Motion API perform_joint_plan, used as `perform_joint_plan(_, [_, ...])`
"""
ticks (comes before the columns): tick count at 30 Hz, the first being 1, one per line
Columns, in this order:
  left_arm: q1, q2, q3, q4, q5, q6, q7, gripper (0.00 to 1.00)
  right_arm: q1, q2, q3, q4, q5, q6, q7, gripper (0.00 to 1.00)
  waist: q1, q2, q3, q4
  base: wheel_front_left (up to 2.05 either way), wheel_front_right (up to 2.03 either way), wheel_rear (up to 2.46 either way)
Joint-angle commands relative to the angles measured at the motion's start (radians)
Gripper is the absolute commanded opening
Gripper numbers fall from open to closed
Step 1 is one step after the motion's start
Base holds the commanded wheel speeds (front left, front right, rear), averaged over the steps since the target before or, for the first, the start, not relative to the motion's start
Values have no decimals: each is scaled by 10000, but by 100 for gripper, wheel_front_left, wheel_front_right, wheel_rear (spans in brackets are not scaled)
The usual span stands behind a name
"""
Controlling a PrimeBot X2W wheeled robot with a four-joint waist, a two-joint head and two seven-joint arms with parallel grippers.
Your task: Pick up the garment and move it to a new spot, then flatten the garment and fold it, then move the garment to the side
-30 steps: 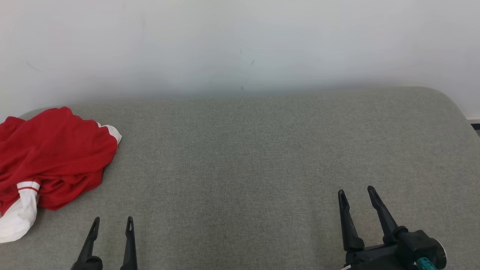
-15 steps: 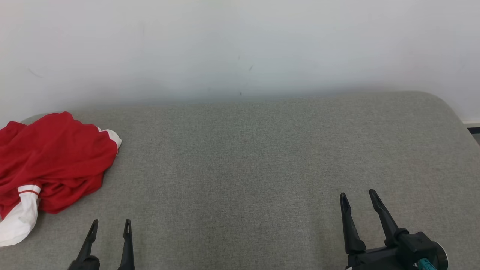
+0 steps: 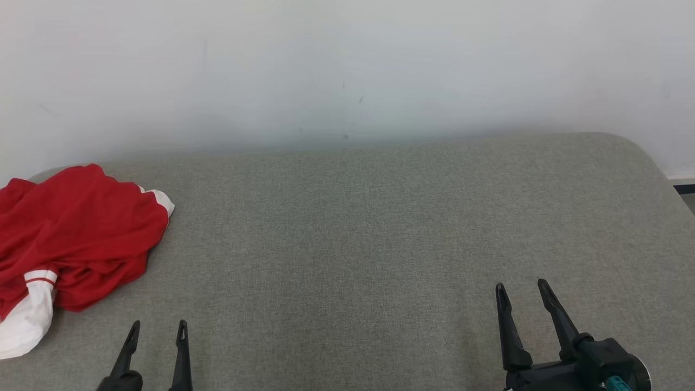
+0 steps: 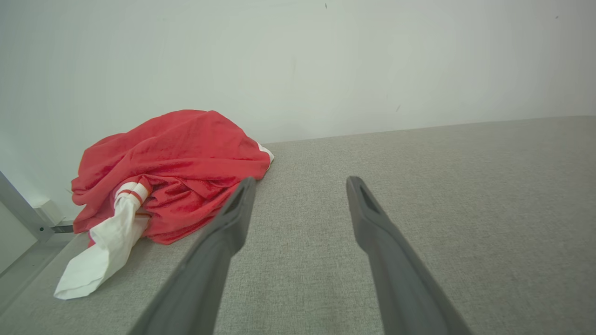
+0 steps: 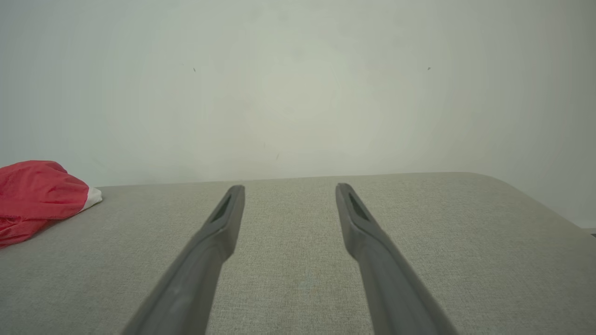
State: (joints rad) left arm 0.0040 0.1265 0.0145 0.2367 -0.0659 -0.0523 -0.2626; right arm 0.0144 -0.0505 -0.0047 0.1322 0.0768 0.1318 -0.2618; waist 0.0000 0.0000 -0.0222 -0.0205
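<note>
The garment [image 3: 76,233] is a crumpled red shirt with white, red-striped sleeves, heaped at the left end of the grey padded surface [image 3: 369,233]. In the left wrist view the garment [image 4: 172,163] lies ahead and left of my fingers, one white sleeve trailing toward the near left edge. My left gripper [image 3: 157,326] hovers open and empty at the lower left, just right of the heap and short of it. My right gripper [image 3: 524,288] stands open and empty at the lower right, far from the cloth. In the right wrist view the garment [image 5: 37,195] shows at the far left.
A plain white wall [image 3: 347,65] runs right behind the surface. The surface's right end curves off at a rounded corner [image 3: 640,152], with a strip of floor [image 3: 684,187] past it. A metal frame piece [image 4: 23,214] stands beyond the left edge.
The whole head view has shifted slightly, so everything sits a little lower in the picture. Both grippers stay open in the same posture. The garment has not moved on the surface.
</note>
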Motion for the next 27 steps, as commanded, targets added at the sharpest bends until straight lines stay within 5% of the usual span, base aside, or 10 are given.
perform_joint_plan(1, [-46,30,22,-7,-65,52,-35,100,72,5,-27,57,-10,-21,-50,100,0,0,-5,5,0,0,0])
perform_joint_plan(27, [-1,-13,78,-25,-191,58,-35,100,1,5,-87,253,107,-21,-49,100,0,0,26,115,0,0,0])
